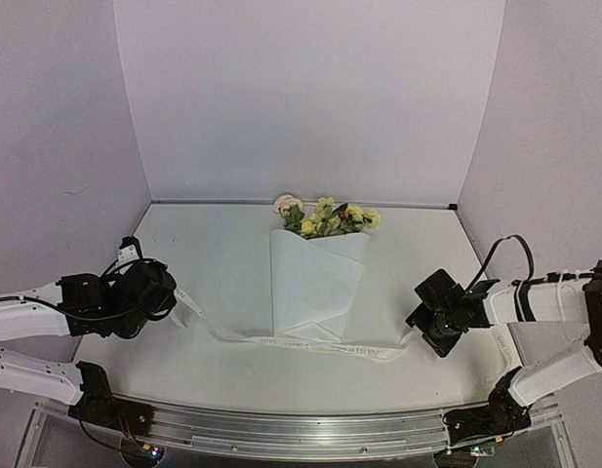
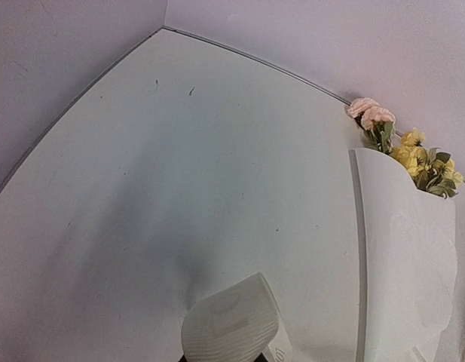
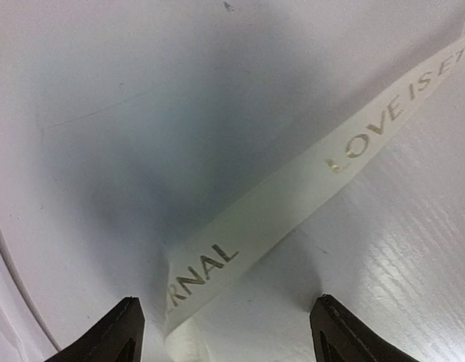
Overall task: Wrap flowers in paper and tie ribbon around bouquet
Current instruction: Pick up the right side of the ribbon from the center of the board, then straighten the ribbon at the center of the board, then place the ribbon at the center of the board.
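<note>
Right wrist view: the right gripper (image 3: 226,303) stands open astride the ribbon (image 3: 292,197). The left gripper (image 1: 167,294) pinches the ribbon's other end. Beyond lies the wrapped bouquet (image 1: 315,278), so tying is in hand. Next: clamp, then cross the ends.

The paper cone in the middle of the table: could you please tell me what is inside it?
Yellow blossoms and a pale pink rose with green leaves stick out of the top of the paper cone. Their stems are covered by the paper.
</note>
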`<control>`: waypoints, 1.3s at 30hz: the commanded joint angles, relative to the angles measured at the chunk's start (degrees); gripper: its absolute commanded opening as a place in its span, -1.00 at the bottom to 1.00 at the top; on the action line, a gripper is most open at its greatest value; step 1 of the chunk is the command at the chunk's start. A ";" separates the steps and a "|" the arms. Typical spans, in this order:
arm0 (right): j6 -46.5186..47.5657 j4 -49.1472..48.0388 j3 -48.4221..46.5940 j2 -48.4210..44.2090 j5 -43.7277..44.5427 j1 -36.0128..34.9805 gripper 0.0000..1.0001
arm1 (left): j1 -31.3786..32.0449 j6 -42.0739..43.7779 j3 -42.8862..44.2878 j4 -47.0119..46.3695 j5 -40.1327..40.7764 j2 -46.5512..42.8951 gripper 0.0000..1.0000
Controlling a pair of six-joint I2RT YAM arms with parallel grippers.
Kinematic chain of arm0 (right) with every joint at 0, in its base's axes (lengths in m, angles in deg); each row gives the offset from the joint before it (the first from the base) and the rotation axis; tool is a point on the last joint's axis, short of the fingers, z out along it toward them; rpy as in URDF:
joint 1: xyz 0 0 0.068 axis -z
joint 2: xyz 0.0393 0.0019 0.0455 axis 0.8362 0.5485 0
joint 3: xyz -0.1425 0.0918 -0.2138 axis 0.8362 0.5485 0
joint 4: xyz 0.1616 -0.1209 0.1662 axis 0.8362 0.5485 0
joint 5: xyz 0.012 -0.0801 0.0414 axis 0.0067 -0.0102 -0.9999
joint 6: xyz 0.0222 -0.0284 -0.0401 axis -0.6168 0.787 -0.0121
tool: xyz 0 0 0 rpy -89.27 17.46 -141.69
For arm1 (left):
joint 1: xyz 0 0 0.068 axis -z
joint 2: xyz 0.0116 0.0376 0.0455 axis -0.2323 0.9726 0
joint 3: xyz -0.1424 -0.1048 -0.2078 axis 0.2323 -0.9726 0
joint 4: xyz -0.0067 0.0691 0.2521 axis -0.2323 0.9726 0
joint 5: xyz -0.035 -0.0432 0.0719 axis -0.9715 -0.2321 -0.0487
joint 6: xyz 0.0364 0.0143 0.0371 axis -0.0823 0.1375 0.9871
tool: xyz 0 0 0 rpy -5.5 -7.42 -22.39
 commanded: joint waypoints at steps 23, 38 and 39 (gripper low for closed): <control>8.95 14.10 -8.96 -10.72 12.37 4.36 -1.00 | -0.69 8.95 9.15 7.39 20.97 -9.26 -1.00; 8.68 10.12 -2.57 -4.74 1.64 1.18 -1.00 | -1.17 -26.66 -3.52 22.61 4.57 -12.86 -0.92; 8.34 9.82 -2.89 -3.33 1.81 0.09 -1.00 | -1.35 -30.46 -4.42 23.31 3.24 -11.28 -0.91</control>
